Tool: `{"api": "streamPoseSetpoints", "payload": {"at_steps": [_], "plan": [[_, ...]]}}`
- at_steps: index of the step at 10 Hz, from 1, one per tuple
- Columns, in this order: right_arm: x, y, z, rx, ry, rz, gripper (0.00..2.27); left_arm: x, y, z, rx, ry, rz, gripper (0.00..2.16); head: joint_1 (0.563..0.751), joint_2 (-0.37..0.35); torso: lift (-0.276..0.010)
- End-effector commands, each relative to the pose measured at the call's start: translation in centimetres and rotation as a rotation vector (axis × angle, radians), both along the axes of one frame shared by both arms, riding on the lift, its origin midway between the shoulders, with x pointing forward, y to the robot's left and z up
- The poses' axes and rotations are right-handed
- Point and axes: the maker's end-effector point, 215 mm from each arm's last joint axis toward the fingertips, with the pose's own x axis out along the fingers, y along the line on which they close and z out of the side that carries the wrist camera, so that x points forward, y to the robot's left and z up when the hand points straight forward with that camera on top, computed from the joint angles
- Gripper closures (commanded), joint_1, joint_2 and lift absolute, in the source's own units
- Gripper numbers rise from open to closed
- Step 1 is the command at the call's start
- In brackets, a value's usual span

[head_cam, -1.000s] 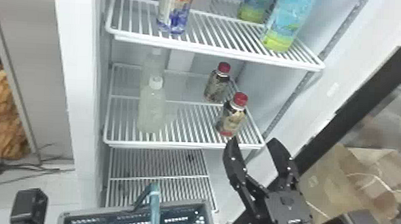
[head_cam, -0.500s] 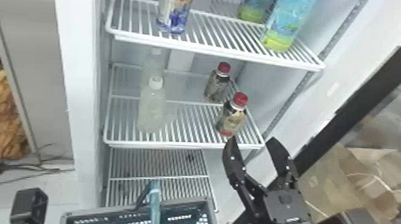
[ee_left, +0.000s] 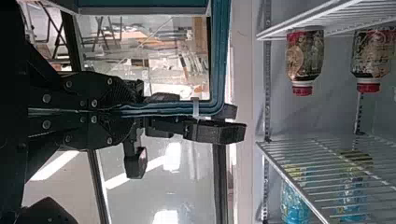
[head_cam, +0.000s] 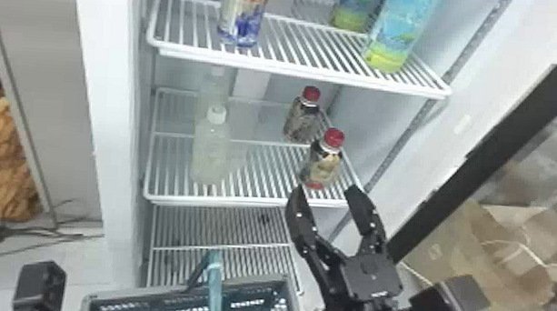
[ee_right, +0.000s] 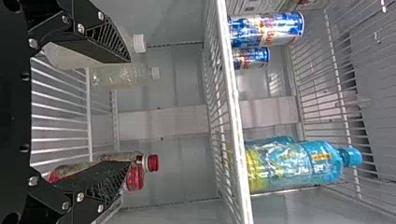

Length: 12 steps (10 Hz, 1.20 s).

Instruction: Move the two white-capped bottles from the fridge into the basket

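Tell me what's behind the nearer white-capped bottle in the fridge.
Behind the nearer white-capped bottle stands a second white-capped bottle. In the head view its cap and upper part show; the one in front hides its lower part.

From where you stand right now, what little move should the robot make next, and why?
Probably ease the right end effector to the robot's left, fingers open, toward the nearer white-capped bottle. In the head view its open fingers sit just below a red-capped bottle, which the task doesn't name; both white-capped bottles stand farther left.
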Motion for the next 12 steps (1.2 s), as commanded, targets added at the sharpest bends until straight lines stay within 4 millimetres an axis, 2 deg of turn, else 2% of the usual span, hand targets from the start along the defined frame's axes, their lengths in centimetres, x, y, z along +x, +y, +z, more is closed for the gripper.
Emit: {"api": "streamPoseSetpoints", "payload": {"at_steps": [1, 3, 5, 6, 8, 12], "plan": [[0.6, 1.1, -0.3, 0.01, -0.002, 0.028, 0.29, -0.2, 0.1, 0.0, 0.003, 0.001, -0.006, 1.12, 0.695, -0.35, -0.26], [1.8, 2.4, -1.3, 0.018, 0.0, 0.076, 0.29, -0.2, 0.1, 0.0, 0.001, 0.001, -0.009, 1.12, 0.695, -0.35, -0.26], [3.7, 3.7, -1.4, 0.002, -0.02, 0.125, 0.29, -0.3, 0.0, 0.1, -0.001, 0.002, -0.011, 1.12, 0.695, -0.35, -0.26], [4.5, 4.1, -2.3, 0.0, 0.004, 0.139, 0.29, -0.3, 0.0, 0.2, -0.005, 0.0, -0.012, 1.12, 0.695, -0.35, -0.26], [6.1, 4.8, -4.1, -0.044, 0.058, 0.187, 0.29, -0.4, -0.1, 0.1, -0.005, 0.002, -0.015, 1.12, 0.695, -0.341, -0.26], [8.7, 5.8, -5.4, -0.101, 0.083, 0.259, 0.29, -0.5, -0.2, 0.3, -0.01, 0.001, -0.019, 1.12, 0.695, -0.304, -0.26]]}}
